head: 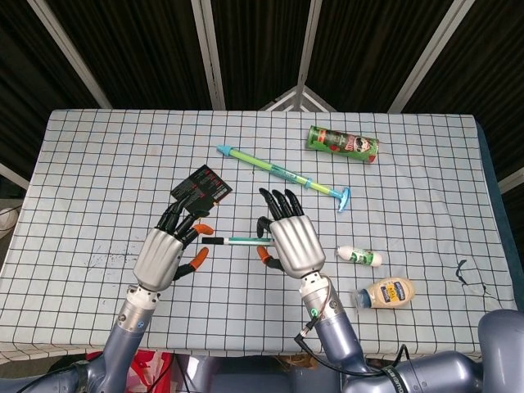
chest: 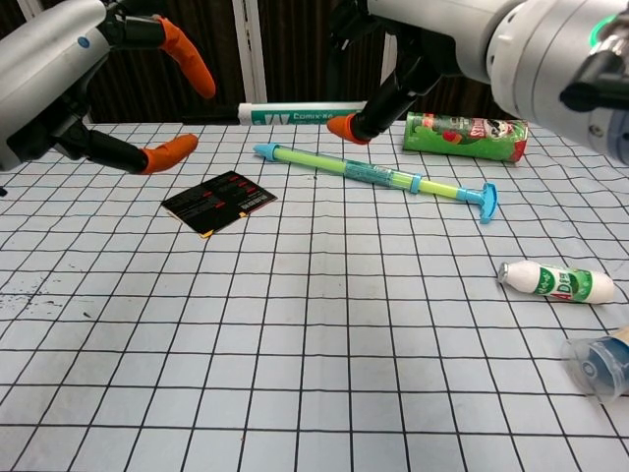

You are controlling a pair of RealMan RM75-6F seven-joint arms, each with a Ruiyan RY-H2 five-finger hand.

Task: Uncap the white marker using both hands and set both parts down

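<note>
Black card [head: 201, 187], green water gun [head: 282, 173] above the hands, frame centre.
Right hand [head: 292, 240] pinches white marker [head: 233, 241]; left hand [head: 168, 248] fingers [chest: 172, 153] spread at its cap.

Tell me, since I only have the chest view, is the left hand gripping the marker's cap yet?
Observer: Head view says no. The left hand has its fingers apart, and the black cap sits untouched between two orange fingertips.
Operator: Where does the right hand grip?
Observer: The right hand holds the white marker at the end opposite the cap, and its back covers that end.
Operator: What's cut off at my lower right?
Observer: A squeeze bottle, lying on its side.
</note>
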